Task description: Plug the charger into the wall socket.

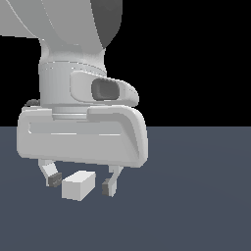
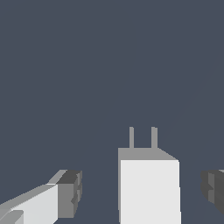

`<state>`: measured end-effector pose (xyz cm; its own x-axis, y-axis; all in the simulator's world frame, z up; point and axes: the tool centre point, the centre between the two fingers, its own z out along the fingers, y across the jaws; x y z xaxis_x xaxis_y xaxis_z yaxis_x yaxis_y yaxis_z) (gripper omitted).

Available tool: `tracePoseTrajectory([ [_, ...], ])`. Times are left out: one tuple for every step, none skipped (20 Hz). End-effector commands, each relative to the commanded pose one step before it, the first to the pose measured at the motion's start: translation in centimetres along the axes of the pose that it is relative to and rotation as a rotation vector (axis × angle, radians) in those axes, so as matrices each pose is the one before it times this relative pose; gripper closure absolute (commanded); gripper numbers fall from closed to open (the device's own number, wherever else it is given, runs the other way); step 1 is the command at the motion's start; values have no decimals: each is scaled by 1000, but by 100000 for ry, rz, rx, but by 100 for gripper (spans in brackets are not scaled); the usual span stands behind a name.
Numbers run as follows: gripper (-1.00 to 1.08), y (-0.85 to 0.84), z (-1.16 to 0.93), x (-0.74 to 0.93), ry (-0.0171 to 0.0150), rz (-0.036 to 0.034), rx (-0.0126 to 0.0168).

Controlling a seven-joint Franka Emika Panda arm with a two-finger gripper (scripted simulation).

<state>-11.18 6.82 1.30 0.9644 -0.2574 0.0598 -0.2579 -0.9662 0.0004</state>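
Since the charger (image 1: 78, 185) lies on the dark slate-blue floor between the two fingertips (image 1: 54, 179), the closing line matters most: the jaws of the gripper (image 1: 81, 183) stand wide with a gap on either side of the charger, gripping nothing. Its prongs (image 2: 142, 137) point away from the wrist, along its long axis.

Stretching flat and bare to a straight horizon — dark slate-blue floor (image 1: 196, 196), evenly lit, showing no seams or texture. Sitting above that line — plain black backdrop (image 1: 196, 59), carrying no walls, windows or furniture. Filling the wrist view edge to edge, the same slate-blue surface.
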Motion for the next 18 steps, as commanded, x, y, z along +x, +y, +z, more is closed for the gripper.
tracePoseTrajectory([
  [108,-20,115,38,103,-1,47],
  [108,0,0,0,0,0,0],
  [108,0,0,0,0,0,0],
  [108,0,0,0,0,0,0],
  [108,0,0,0,0,0,0],
  [108,0,0,0,0,0,0],
  [108,0,0,0,0,0,0],
  [108,0,0,0,0,0,0],
  [108,0,0,0,0,0,0],
  [108,0,0,0,0,0,0],
  [108,-30,-14,-23,-21,-65,11],
  [108,-1,-11,13,-1,-69,4],
  [108,23,-34,48,2,-154,6],
  [108,29,-57,77,4,-276,12],
  [108,44,-80,109,5,-378,16],
  [108,55,-102,139,6,-488,21],
  [108,66,-124,169,8,-597,26],
  [108,78,-147,200,9,-703,31],
])
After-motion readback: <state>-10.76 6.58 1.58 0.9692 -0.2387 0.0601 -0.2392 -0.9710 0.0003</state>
